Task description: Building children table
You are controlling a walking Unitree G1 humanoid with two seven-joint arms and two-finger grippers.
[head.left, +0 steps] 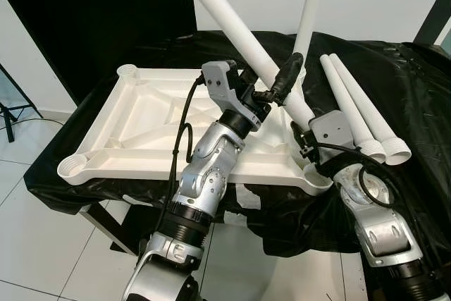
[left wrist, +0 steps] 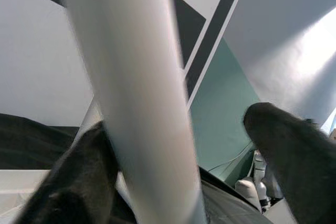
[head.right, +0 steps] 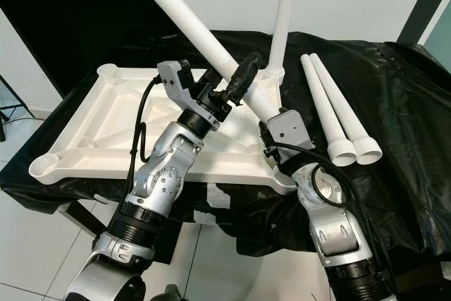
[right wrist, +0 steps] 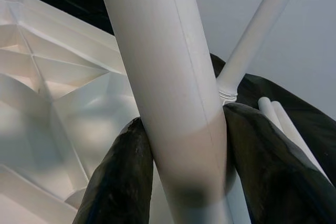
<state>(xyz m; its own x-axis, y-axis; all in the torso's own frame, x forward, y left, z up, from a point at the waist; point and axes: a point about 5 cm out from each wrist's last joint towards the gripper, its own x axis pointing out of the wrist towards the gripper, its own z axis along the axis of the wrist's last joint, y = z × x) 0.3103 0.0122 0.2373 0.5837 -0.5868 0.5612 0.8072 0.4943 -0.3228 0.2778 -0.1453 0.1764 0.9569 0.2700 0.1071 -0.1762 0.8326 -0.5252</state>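
Observation:
The white table top (head.left: 141, 132) lies upside down on a black-covered surface. One white leg (head.left: 310, 5) stands upright in its far right corner socket. A second leg (head.left: 239, 26) slants up to the far left over the top. My right gripper (head.left: 303, 123) is shut on its lower end (right wrist: 173, 129), above the near right corner (head.left: 318, 180). My left gripper (head.left: 278, 82) reaches around the middle of that leg (left wrist: 142, 103), open. One of its fingers (left wrist: 68, 182) touches the leg and the other (left wrist: 294, 150) stands apart from it.
Two loose white legs (head.left: 359, 103) lie side by side on the black cloth (head.left: 416, 89) to the right. Open sockets show at the near left (head.left: 72, 167) and far left (head.left: 127, 70) corners. White tiled floor (head.left: 42, 244) lies below, a dark doorway (head.left: 91, 12) behind.

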